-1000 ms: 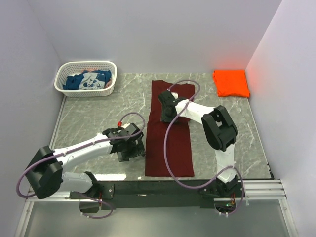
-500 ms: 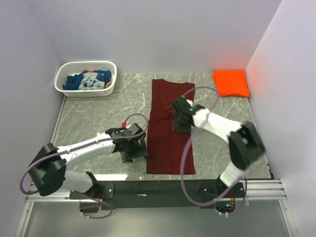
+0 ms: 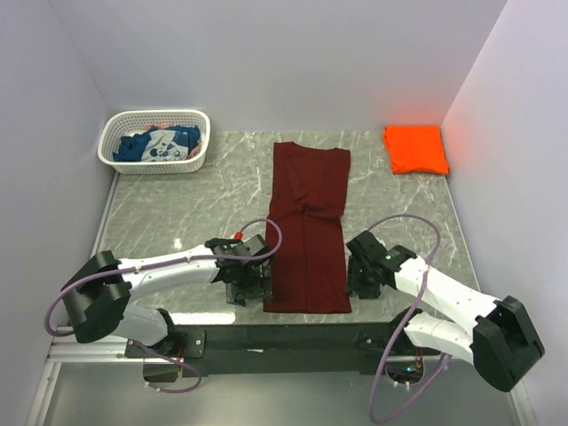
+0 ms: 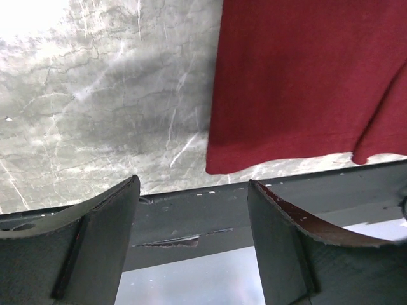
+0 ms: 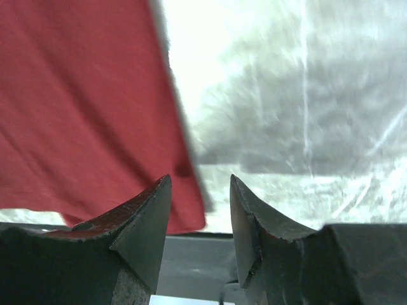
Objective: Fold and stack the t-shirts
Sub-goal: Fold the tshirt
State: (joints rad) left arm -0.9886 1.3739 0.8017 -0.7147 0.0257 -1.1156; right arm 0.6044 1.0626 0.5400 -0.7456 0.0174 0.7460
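Note:
A dark maroon t-shirt [image 3: 306, 226] lies folded into a long strip down the middle of the table, its hem at the near edge. My left gripper [image 3: 248, 288] hovers open just left of the hem's near-left corner [image 4: 219, 166], nothing between its fingers [image 4: 102, 222]. My right gripper [image 3: 362, 277] stands open beside the hem's near-right corner [image 5: 191, 219], empty as well. A folded orange t-shirt [image 3: 414, 148] rests at the far right corner. A blue t-shirt with white print [image 3: 158, 145] sits crumpled in the basket.
The white lattice basket [image 3: 199, 120] stands at the far left. A black rail [image 3: 293, 335] runs along the table's near edge, just beyond both grippers. Walls close in on three sides.
My right arm swung from over the shirt's upper middle down to the near-right corner of the hem. My left gripper slid right and nearer to the near-left corner, its jaws narrowing a little.

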